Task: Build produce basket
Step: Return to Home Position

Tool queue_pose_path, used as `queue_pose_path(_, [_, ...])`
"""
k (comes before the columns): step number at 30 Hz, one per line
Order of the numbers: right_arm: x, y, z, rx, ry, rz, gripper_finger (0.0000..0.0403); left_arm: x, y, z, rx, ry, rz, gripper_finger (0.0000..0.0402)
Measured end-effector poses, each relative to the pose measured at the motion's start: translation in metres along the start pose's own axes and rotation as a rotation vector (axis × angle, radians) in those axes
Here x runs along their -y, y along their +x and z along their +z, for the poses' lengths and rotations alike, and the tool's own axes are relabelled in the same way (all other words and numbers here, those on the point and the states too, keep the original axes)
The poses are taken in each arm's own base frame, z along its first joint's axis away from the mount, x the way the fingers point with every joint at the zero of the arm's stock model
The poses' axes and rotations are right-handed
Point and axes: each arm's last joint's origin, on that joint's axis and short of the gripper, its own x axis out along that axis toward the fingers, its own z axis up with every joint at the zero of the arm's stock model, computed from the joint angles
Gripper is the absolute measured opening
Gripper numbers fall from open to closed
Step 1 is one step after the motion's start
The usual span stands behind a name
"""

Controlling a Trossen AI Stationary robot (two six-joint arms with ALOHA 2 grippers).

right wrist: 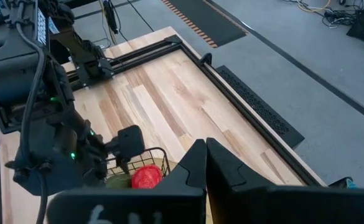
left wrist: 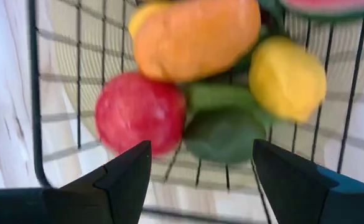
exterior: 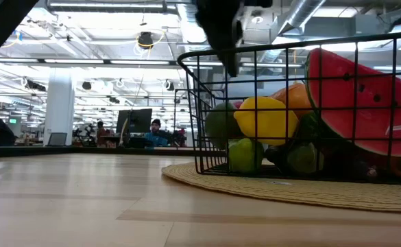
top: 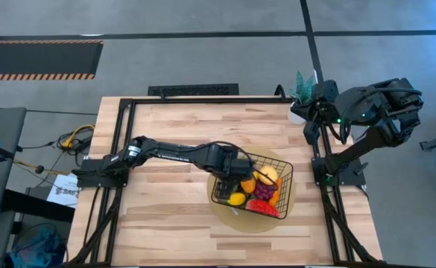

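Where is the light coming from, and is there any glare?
Low view: ceiling lights behind leave the left gripper a dark silhouette over the basket. High view: even light, no glare on the table; right arm folded at its right edge.

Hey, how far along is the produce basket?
Done: the produce sits piled in the basket, and none shows loose on the table. In hand: nothing; the left hand hangs open and empty over the basket. Left: probably only pulling that arm back, as the right hand is parked off the table's right side.
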Motion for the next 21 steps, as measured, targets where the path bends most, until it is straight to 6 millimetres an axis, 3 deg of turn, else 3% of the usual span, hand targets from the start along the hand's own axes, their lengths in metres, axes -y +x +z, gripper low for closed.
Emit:
queue_pose_path(12, [0.008, -0.007, 0.000, 0.054, 0.012, -0.064, 0.0017, -0.005, -0.036, -0.023, -0.111, -0.072, 0.015, 0.0265])
queue_pose_path(21, [0.036, -0.038, -0.008, 0.135, 0.089, -0.048, 0.0017, -0.018, -0.107, -0.051, -0.012, -0.165, 0.159, 0.0265])
